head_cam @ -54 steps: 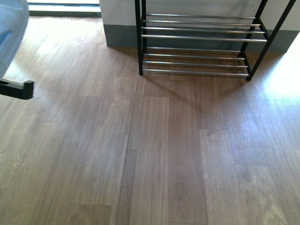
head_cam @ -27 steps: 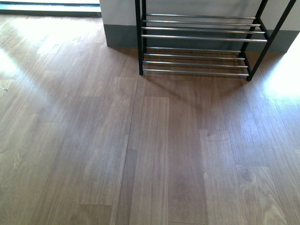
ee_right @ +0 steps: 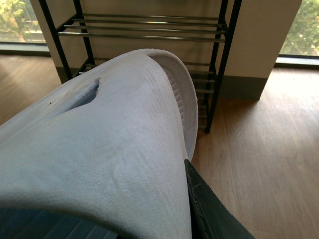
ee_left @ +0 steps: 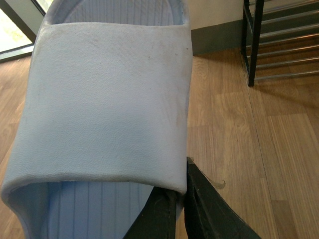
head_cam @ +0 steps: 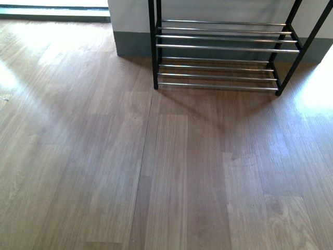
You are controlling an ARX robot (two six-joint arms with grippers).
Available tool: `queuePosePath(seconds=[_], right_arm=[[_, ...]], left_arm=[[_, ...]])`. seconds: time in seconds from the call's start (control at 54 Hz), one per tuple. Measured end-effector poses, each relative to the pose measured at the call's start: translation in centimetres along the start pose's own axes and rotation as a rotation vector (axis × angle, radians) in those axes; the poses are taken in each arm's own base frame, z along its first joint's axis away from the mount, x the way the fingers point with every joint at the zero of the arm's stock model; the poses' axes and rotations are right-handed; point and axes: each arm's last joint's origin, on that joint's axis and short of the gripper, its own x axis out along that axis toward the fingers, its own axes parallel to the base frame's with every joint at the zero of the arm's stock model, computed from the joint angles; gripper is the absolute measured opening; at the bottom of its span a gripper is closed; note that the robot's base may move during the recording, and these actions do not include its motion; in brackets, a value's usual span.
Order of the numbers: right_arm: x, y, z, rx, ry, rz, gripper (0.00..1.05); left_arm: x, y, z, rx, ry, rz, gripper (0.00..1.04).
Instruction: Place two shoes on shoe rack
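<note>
The shoe rack (head_cam: 223,47), a black frame with chrome bars, stands against the wall at the far end of the wood floor, and its visible tiers hold nothing. Neither arm appears in the front view. In the left wrist view a pale blue slide sandal (ee_left: 109,109) fills most of the picture, and my left gripper (ee_left: 178,191) is shut on the strap's edge, with the rack (ee_left: 279,40) off to one side. In the right wrist view my right gripper (ee_right: 187,174) is shut on the other pale blue slide sandal (ee_right: 99,159), which is held in front of the rack (ee_right: 149,30). The grey sneakers are out of view.
A white wall with a dark grey skirting (head_cam: 132,44) runs behind the rack. A window strip (head_cam: 52,8) lies at the far left, and windows (ee_right: 304,30) flank the wall in the right wrist view. Wood floor (head_cam: 171,166) stretches between me and the rack.
The left gripper and its sandal, at the front view's left edge about two seconds ago, have left that view. The rack now sits slightly lower in the front view.
</note>
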Motion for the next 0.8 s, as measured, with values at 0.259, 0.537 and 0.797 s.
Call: queuePosePath(seconds=[0.259,0.537,0.797], right_arm=[[0.0,0.0,0.0,0.0,0.0,0.0,0.02],[0.01,0.0,-0.01,0.0,0.001,0.0,0.02],[0.01,0.0,0.01,0.0,0.0,0.002,0.02]], left_arm=[[0.0,0.0,0.0,0.0,0.0,0.0,0.02],[-0.02,-0.05,0.01,0.001,-0.001,-0.002,0.02],[0.0,-0.02,-0.06,-0.001,0.003,0.002,0.02]])
